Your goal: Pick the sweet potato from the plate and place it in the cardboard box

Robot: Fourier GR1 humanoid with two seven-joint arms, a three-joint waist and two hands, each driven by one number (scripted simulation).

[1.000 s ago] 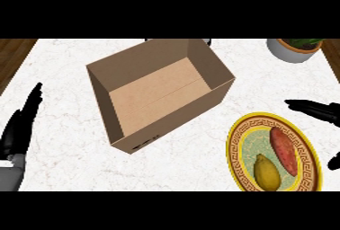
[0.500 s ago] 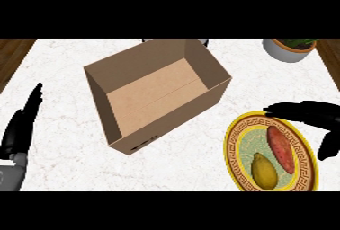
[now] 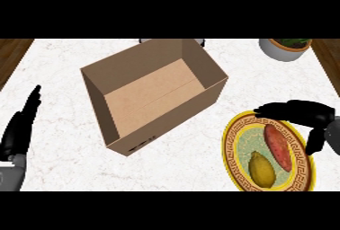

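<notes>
White marble counter (image 3: 60, 67); open cardboard box (image 3: 153, 92) at centre. At 4 o'clock, plate (image 3: 234, 148) holds sweet potato (image 3: 277, 146), right hand (image 3: 302, 114) fingers spread above. Left hand (image 3: 20, 128) at 8 o'clock, fingers straight.

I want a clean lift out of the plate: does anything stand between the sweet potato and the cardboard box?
Nothing visible does. The sweet potato lies on the plate; bare counter separates it from the open cardboard box. The yellow fruit lies nearer the robot, off that line.
</notes>
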